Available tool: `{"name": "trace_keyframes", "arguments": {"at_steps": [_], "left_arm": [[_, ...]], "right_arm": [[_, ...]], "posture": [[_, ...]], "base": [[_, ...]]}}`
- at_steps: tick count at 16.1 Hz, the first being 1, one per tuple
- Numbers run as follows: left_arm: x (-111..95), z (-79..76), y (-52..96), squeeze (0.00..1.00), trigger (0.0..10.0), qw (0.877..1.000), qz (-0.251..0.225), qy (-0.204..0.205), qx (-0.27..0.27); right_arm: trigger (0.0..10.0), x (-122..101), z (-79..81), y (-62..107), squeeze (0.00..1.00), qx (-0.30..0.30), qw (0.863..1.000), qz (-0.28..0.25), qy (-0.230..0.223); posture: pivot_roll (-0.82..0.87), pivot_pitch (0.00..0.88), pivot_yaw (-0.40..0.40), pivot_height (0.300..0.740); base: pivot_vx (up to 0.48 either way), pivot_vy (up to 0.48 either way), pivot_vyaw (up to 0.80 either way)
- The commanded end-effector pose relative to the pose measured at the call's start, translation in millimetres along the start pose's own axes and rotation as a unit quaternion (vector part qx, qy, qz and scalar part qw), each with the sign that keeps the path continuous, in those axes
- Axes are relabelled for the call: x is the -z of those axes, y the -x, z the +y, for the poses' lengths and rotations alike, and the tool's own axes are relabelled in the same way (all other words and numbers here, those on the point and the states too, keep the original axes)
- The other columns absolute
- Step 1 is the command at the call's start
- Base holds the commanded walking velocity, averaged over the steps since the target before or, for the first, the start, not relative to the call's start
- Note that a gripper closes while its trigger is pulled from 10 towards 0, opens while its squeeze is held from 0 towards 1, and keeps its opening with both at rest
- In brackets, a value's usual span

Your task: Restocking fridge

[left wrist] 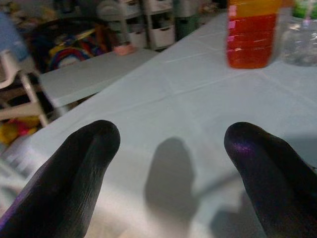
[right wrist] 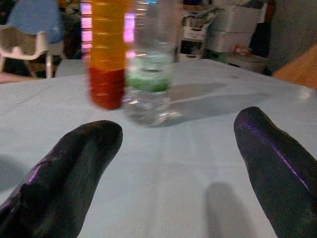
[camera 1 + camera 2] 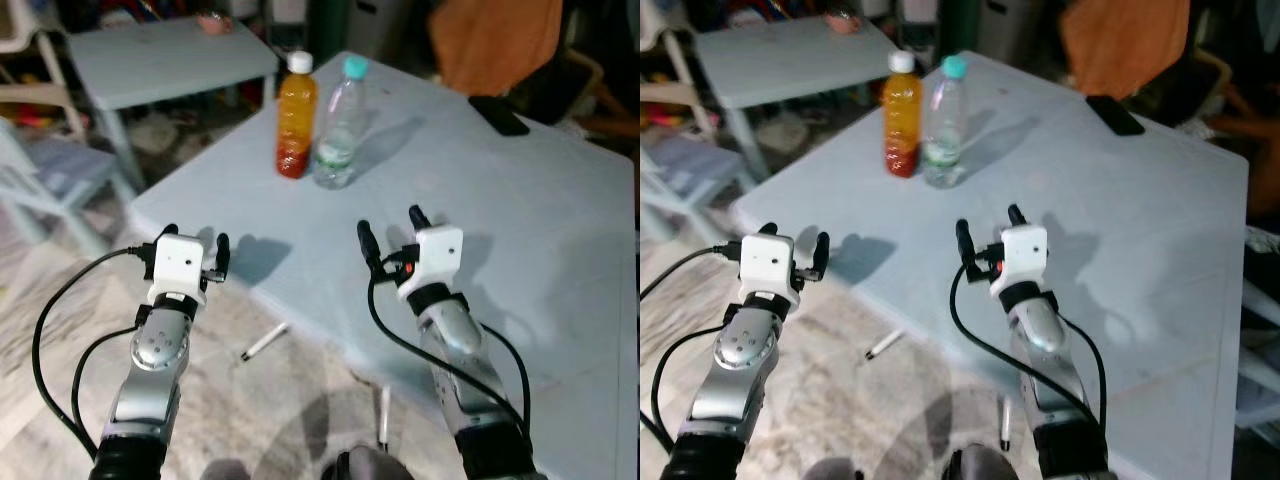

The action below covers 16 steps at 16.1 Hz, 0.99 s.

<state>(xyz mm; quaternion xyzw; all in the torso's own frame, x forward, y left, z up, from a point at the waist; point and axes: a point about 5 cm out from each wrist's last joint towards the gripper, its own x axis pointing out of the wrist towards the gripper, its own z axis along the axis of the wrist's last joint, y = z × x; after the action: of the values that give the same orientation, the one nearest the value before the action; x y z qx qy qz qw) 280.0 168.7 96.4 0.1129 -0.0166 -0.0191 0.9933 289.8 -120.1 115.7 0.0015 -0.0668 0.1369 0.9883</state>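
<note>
The left gripper (image 3: 196,246) hovers at the near corner of the pale blue table (image 3: 560,250), its fingers (image 1: 74,168) spread wide and holding nothing. The right gripper (image 3: 391,232) hangs over the table's near part, fingers (image 2: 267,163) likewise spread and empty. Farther along the table, an orange juice bottle (image 3: 296,115) and a clear water bottle (image 3: 340,125) stand upright, touching side by side. A black phone (image 3: 498,114) lies near the table's far edge. Beyond the table stands a smaller table (image 3: 150,62).

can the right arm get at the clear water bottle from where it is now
Probably yes: the right gripper is open and faces the water bottle across bare table. The orange drink bottle stands close beside it.
</note>
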Motion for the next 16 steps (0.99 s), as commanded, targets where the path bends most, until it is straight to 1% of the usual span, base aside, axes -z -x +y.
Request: {"name": "trace_keyframes", "arguments": {"at_steps": [1,2,4,8,9,13,16], "left_arm": [[-4.2,-7.9,-1.3,0.0,10.0,1.0,-0.008,0.006,0.009],[-3.9,-6.7,-1.3,0.0,10.0,1.0,-0.009,0.007,0.007],[-5.8,-4.2,-1.2,0.0,10.0,1.0,-0.01,0.015,-0.003],[-9.0,3.2,2.0,0.0,10.0,1.0,-0.014,0.003,-0.016],[-6.2,4.8,5.0,0.0,10.0,1.0,-0.01,0.005,-0.021],[-1.9,7.5,11.7,0.0,10.0,1.0,-0.001,0.001,-0.028],[-0.2,10.2,13.2,0.0,10.0,1.0,0.002,-0.001,-0.03]], "right_arm": [[10.0,-2.8,-10.2,1.9,0.0,0.011,1.0,-0.003,0.013],[10.0,-3.3,-9.7,1.5,0.0,0.011,1.0,-0.004,0.013],[10.0,-5.3,-7.6,-0.9,0.0,0.009,1.0,-0.008,0.014],[10.0,-12.9,-7.0,-4.0,0.0,-0.009,1.0,-0.019,0.02],[10.0,-16.8,-6.3,-4.6,0.0,-0.026,0.999,-0.028,0.026],[10.0,-25.5,-4.4,-9.4,0.0,-0.035,0.998,-0.047,0.035],[10.0,-30.1,-8.3,-12.3,0.0,-0.025,0.998,-0.056,0.034]], "posture": [[0.08,0.087,-0.069,0.74],[0.09,0.088,-0.069,0.74],[0.09,0.098,-0.067,0.74],[0.09,0.124,-0.069,0.74],[0.09,0.124,-0.071,0.74],[0.09,0.123,-0.07,0.74],[0.1,0.12,-0.068,0.74]], "base": [[0.48,0.0,0.0],[0.48,0.0,0.0],[0.0,0.0,0.0],[0.0,0.0,0.0],[0.0,0.0,0.0],[0.0,0.0,0.75],[0.0,0.0,0.0]]}}
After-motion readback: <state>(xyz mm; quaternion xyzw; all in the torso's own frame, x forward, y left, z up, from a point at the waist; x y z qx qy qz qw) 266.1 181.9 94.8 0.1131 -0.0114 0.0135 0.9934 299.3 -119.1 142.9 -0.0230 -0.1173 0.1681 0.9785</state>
